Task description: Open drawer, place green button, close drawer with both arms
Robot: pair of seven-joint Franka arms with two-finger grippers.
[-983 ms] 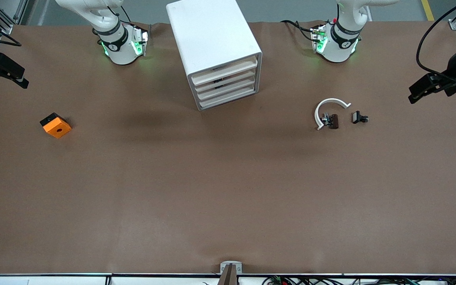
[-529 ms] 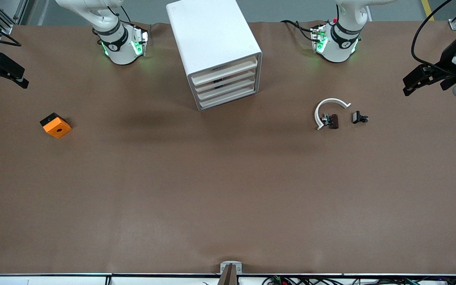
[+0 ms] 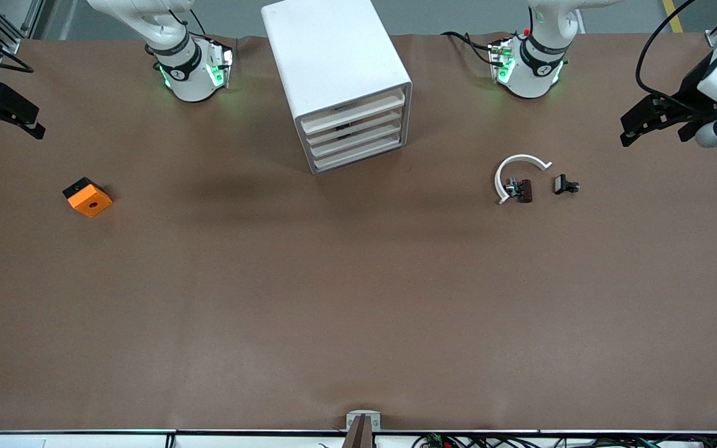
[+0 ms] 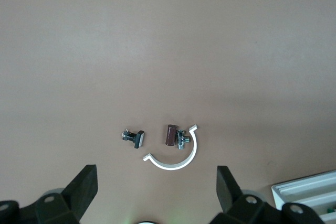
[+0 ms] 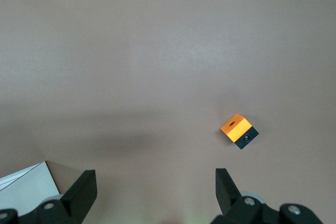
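The white cabinet [image 3: 340, 68] stands between the two arm bases, its four cream drawer fronts [image 3: 353, 134] all pushed in. Its corner shows in the left wrist view [image 4: 307, 195] and in the right wrist view [image 5: 26, 187]. The green-capped button is not in view. My left gripper [image 3: 654, 127] hangs open and empty over the left arm's end of the table; its wrist view [image 4: 156, 187] shows bare table between the jaws. My right gripper [image 3: 0, 121] hangs open and empty over the right arm's end [image 5: 155, 188].
An orange cube [image 3: 87, 197] with a black hole lies toward the right arm's end [image 5: 239, 131]. A white C-shaped ring [image 3: 517, 171], a brown clip part [image 3: 520, 188] and a black clip part [image 3: 565, 185] lie toward the left arm's end; the left wrist view shows the ring [image 4: 173, 162].
My left gripper has risen and shifted a little toward the cabinet and the bases' side. The right arm and all things on the table have stayed put.
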